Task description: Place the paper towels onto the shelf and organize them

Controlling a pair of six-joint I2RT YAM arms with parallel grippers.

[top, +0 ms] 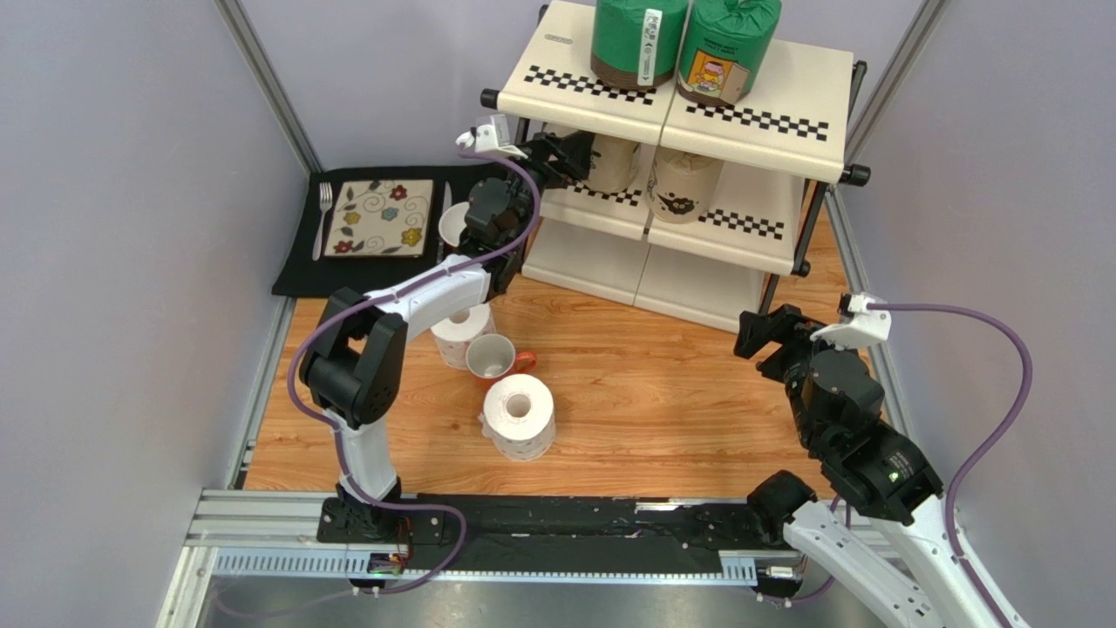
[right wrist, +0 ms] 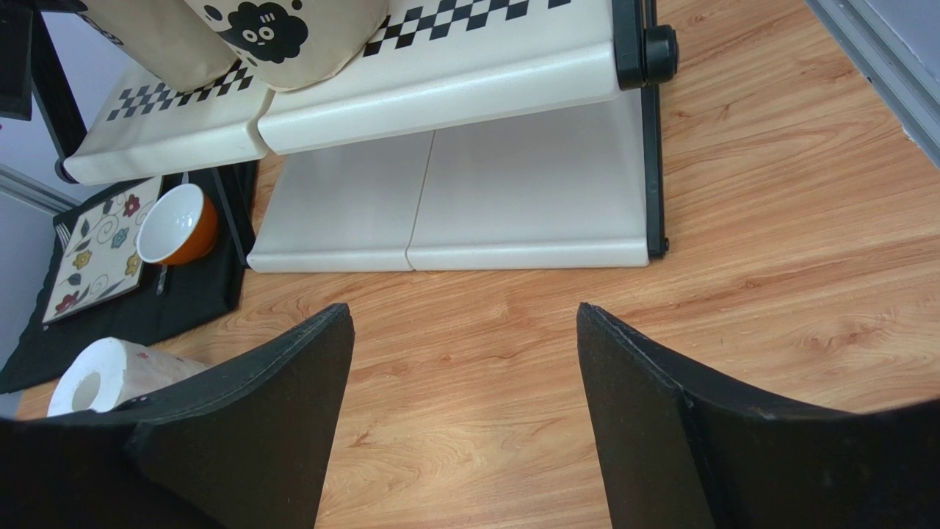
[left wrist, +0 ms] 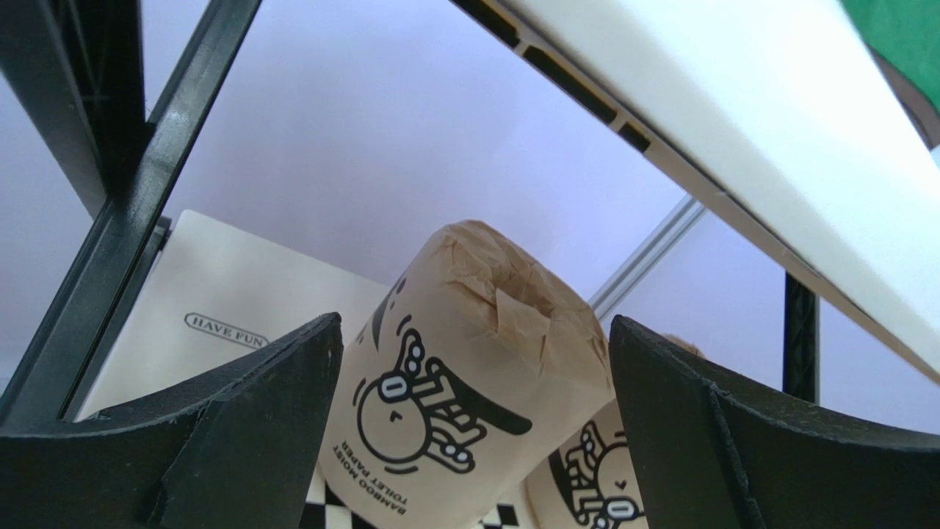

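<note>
The shelf (top: 773,98) stands at the back. Two green rolls (top: 638,39) (top: 727,50) stand on its top tier and two tan rolls (top: 611,164) (top: 684,183) on the middle tier. My left gripper (top: 573,157) reaches in at the middle tier's left end. In the left wrist view it (left wrist: 474,321) is open wide, and the left tan roll (left wrist: 474,375) stands on the checkered strip, filling the gap at its fingertips (left wrist: 254,430). Two white rolls (top: 520,416) (top: 459,338) stand on the table. My right gripper (top: 766,327) (right wrist: 466,320) is open and empty over the wood.
A white mug (top: 495,356) with an orange handle lies between the white rolls. A small bowl (top: 455,225) sits by the shelf's left foot. A black placemat (top: 295,262) with a patterned plate (top: 380,216) and a fork (top: 324,216) lies at the back left.
</note>
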